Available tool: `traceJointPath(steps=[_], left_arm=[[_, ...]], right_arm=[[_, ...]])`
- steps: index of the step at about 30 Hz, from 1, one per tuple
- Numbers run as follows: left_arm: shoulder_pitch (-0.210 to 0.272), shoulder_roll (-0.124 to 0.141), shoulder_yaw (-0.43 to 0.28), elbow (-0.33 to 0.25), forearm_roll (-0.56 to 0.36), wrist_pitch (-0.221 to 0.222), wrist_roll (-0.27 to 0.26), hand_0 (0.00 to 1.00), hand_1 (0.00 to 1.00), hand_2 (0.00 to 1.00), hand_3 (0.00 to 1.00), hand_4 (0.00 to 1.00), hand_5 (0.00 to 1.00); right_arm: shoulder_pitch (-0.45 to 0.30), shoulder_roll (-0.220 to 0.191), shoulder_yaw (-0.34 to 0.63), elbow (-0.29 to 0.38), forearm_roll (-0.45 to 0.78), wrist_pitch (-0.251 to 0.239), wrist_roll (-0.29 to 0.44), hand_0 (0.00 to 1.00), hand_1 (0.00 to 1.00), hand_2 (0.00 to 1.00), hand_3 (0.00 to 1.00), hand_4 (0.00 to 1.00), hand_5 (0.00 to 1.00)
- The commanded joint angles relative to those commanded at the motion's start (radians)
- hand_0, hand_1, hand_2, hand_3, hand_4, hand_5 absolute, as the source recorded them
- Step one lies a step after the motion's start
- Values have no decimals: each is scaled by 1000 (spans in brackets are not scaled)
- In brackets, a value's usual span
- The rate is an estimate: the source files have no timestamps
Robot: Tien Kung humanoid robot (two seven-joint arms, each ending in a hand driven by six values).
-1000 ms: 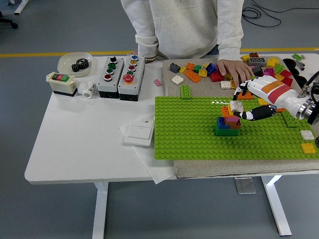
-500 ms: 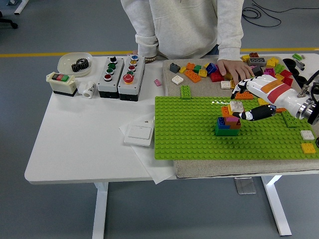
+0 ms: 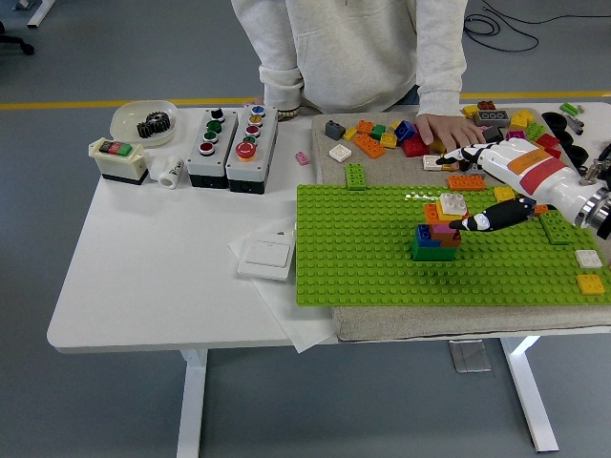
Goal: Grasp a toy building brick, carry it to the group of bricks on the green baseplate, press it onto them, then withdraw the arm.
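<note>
Landmark: flat green studded plastic baseplate (image 3: pixel 382 262), lying on a beige cloth mat (image 3: pixel 410 320) on the white table (image 3: pixel 153 277).

Near the baseplate's middle stands the small stack of bricks (image 3: pixel 437 237): green and blue at the bottom, magenta and orange above. A small white square toy brick (image 3: pixel 452 202) sits on top of the stack.

Right robot hand (image 3: pixel 496 186), white shell with orange-red stripes and black fingers, hovers over the baseplate just right of the stack. Fingers spread, nothing gripped; the thumb tip (image 3: pixel 470 225) lies next to the stack's upper right, contact unclear.

Beyond the baseplate's far edge: a scatter of loose coloured bricks (image 3: pixel 382 136) on the mat, and a person's hand (image 3: pixel 449 129) resting flat among them.

Left of the baseplate: white wall switch (image 3: pixel 264 258); farther back, two grey push-button boxes (image 3: pixel 232 146).
</note>
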Motion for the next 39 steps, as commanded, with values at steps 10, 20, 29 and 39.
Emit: traceJointPath(steps=[10, 20, 29, 39], left_arm=[[7, 0, -8, 0, 0, -5, -3, 822, 806, 810, 606, 683, 593], [10, 0, -5, -1, 0, -13, -6, 820, 806, 810, 606, 684, 593], [10, 1, 1, -2, 0, -17, -8, 820, 804, 809, 606, 684, 593], [8, 1, 3, -2, 0, -17, -8, 818, 804, 810, 606, 683, 593]], right_arm=[[-74, -59, 41, 114, 59, 9, -13, 665, 679, 736, 689, 892, 470], [-90, -75, 35, 133, 39, 25, -2, 663, 670, 718, 636, 894, 487], [-91, -77, 26, 119, -4, 19, 6, 660, 665, 713, 626, 894, 487], [-85, -67, 19, 86, -28, 13, 1, 677, 668, 714, 626, 887, 516]])
